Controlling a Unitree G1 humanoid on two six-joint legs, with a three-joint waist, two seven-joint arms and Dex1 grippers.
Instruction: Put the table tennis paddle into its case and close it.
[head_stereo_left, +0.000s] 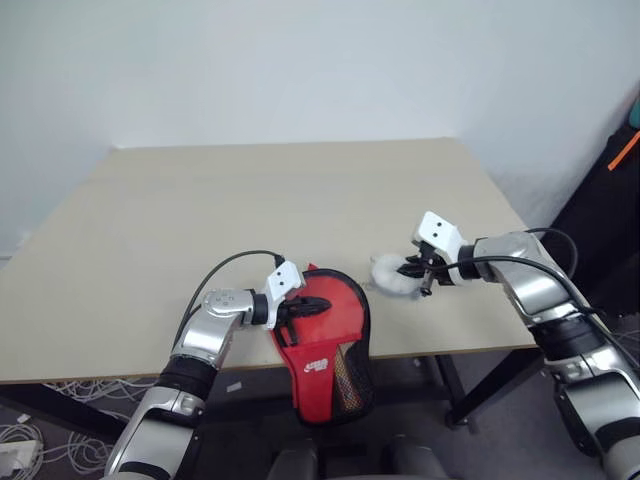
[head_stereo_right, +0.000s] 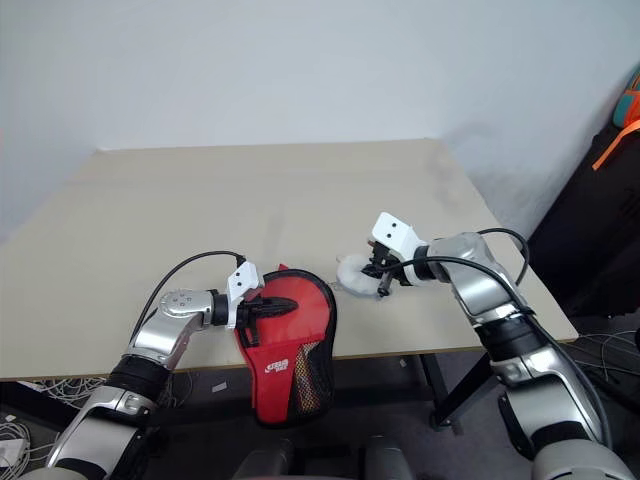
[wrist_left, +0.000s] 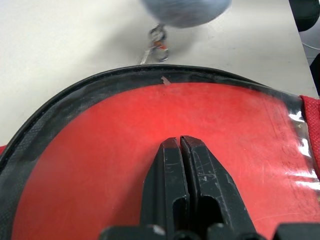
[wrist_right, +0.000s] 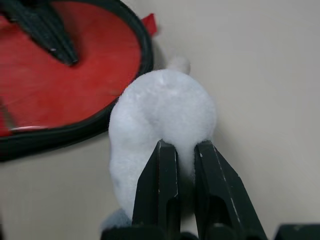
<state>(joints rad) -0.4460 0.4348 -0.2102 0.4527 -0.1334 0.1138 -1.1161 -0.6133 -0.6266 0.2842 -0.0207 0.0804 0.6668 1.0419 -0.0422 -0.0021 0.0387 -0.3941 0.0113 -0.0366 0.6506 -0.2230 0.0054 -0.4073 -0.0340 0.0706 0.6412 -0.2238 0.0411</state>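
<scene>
Finds the case (head_stereo_left: 325, 365) at the front edge of the tabletop (head_stereo_left: 250, 200), a little right of that edge's middle, round end on the wood and the narrow end with white label and mesh pocket drooping over the edge. Judges it soft, light and floppy: likely to fold, slide or slip off the edge if pulled without being pinned. Cannot tell whether the smooth red round inside the black rim is the table tennis paddle's rubber face or the pouch's own red side; if the paddle, expects something rigid, light and rather grippy on the face, best taken by the wooden handle. Sees the left gripper (head_stereo_left: 318, 303) with fingers shut together, empty, laid flat on that red round, reaching in from the left side and angled slightly down, forearm low over the front edge; reads as a hold-down. Sees the right gripper (head_stereo_left: 412, 268) narrowed on the fluffy ball (head_stereo_left: 388, 276), pinching its fluff just right of the case's rim, wrist bent inward toward the left, elbow out past the tabletop's right edge. Notes a small metal clip (wrist_left: 159, 44) between ball and rim, so takes the ball for a zip pull: squashy, weightless, apt to slip, better drawn gently along the rim.
</scene>
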